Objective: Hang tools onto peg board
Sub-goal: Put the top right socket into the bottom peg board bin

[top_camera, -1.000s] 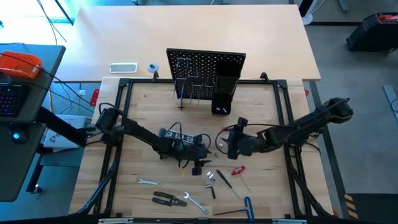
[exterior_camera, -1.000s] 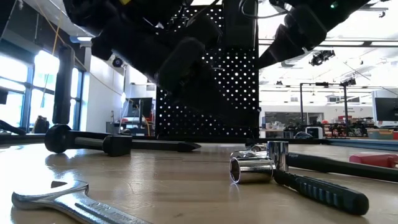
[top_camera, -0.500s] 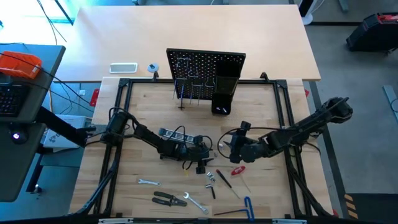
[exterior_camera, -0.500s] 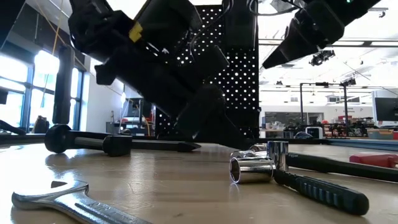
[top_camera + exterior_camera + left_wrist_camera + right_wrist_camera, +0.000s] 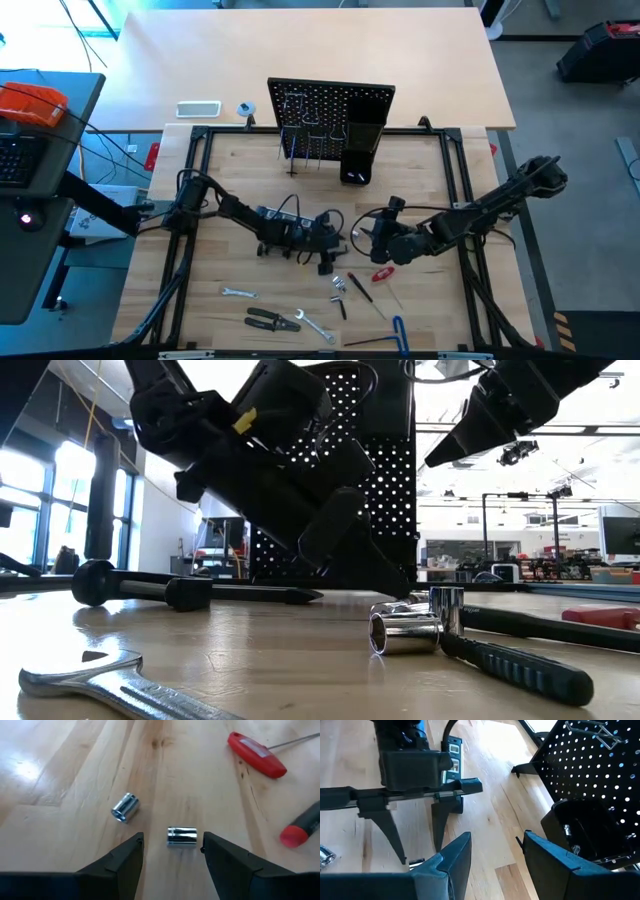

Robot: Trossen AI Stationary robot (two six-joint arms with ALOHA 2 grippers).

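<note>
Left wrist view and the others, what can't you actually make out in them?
- Left wrist view: the socket lies between the open left tool; contact can't be told.
- Low view: the left arm hides much of the peg board.
- High view: the tools hanging on the hooks are too small to identify.
- Right wrist view: the holder contents are dark.

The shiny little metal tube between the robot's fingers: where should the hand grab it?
Probably by its two flat ends, coming straight down from above. The metal tube lies on its side on the table, with its ends facing the open fingers of the left hand. Its round sides could roll away if pushed; the flat ends give the fingers something steady to squeeze.
</note>
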